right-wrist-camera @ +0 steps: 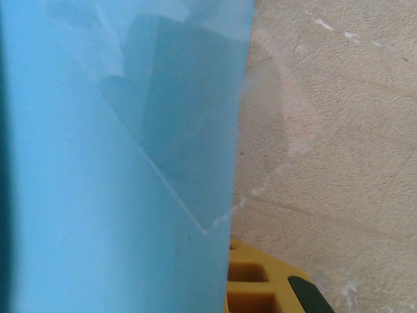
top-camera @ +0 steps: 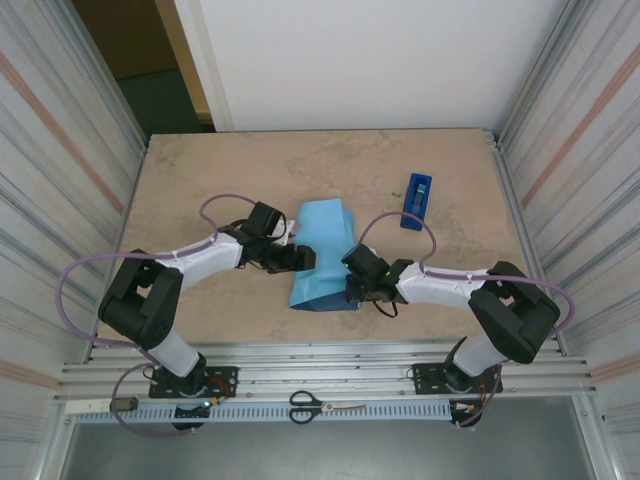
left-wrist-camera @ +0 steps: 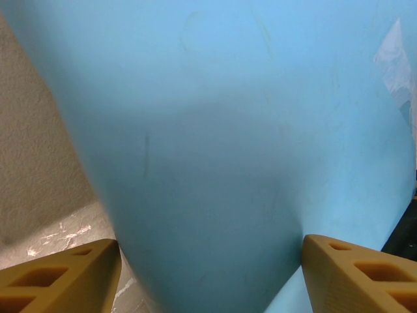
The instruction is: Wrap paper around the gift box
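The paper (top-camera: 322, 235) stands folded up in the middle of the table, sky blue on its upper faces and navy along its near lower edge. The gift box is hidden inside it. My left gripper (top-camera: 303, 258) is at the bundle's left side. In the left wrist view its gripper (left-wrist-camera: 210, 242) is open, the fingers (left-wrist-camera: 71, 274) wide apart with the bulging paper (left-wrist-camera: 228, 130) between them. My right gripper (top-camera: 355, 283) is at the bundle's right lower corner. In the right wrist view one finger (right-wrist-camera: 260, 280) shows beside a paper (right-wrist-camera: 98, 195) flap, and the other is hidden behind it.
A dark-blue tape dispenser (top-camera: 417, 200) lies at the back right of the beige table (top-camera: 200, 190). Scissors (top-camera: 325, 405) rest on the metal rail in front of the arm bases. Corrugated walls close in both sides.
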